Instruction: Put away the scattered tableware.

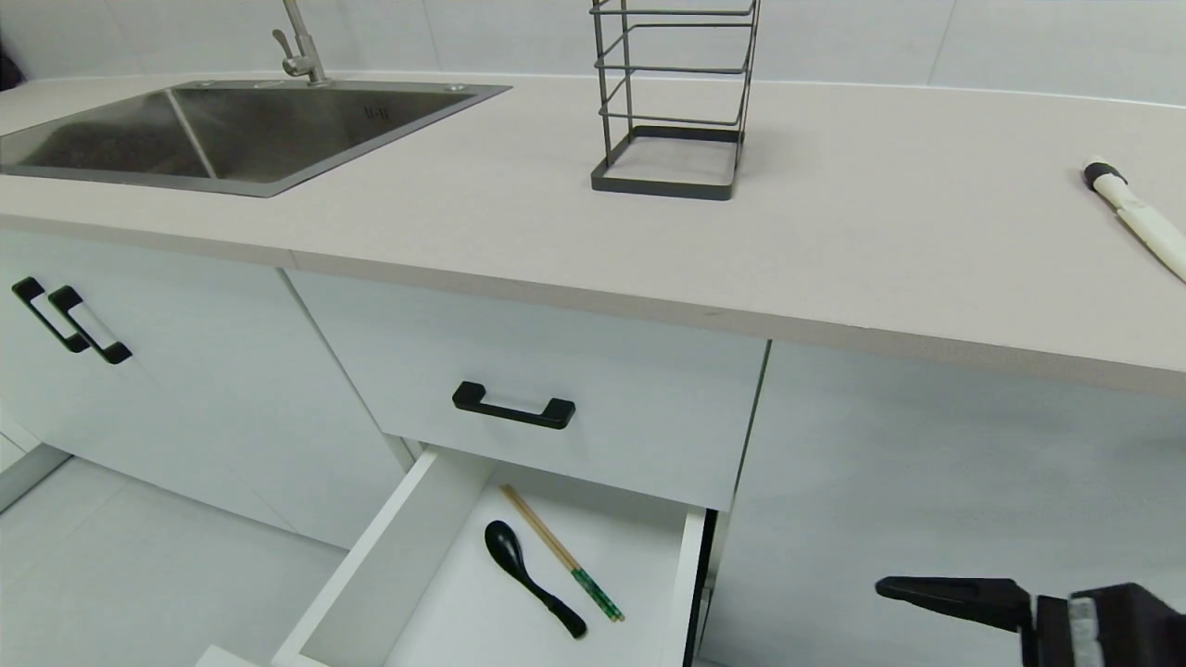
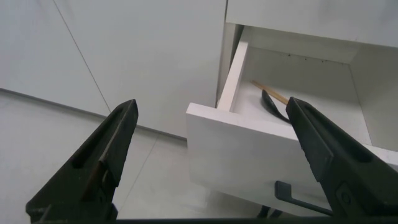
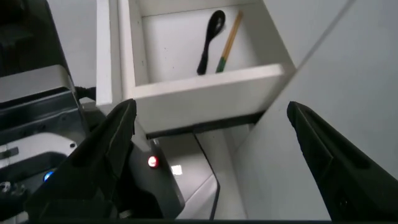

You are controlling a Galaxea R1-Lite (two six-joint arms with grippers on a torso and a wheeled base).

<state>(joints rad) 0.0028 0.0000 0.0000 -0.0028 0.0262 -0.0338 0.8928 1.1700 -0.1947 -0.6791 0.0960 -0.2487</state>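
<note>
Tableware is mostly home by the look of it: a black spoon (image 1: 533, 579) and a pair of chopsticks (image 1: 561, 553) lie side by side on the floor of the open drawer (image 1: 371, 556).

The left claw (image 2: 210, 109) hangs low, just outside the drawer's front panel, fingers spread wide with nothing between them. The right claw (image 3: 210, 106) hangs off the drawer's right side, before a plain cabinet door (image 1: 927, 482), likewise spread and empty. Above the drawer and far to its right, on the counter (image 1: 880, 232), lies one more piece, a pale utensil (image 1: 1135, 218) with a black end; what kind, I can't tell.

That stray is where I'd expect trouble. Its handle looks smooth and rounded, and the claw fingers are hard black wedges, so an off-centre pinch could squirt it away or roll it along the counter. The drawer juts out, smooth white with thin walls. An arm swinging past could knock it and jolt the slim wooden chopsticks, green near one end, and the glossy spoon with its oval bowl. Above the drawer and farther back stand an open wire rack (image 1: 662, 188) and, leftward, a brushed-steel sink (image 1: 241, 130).
</note>
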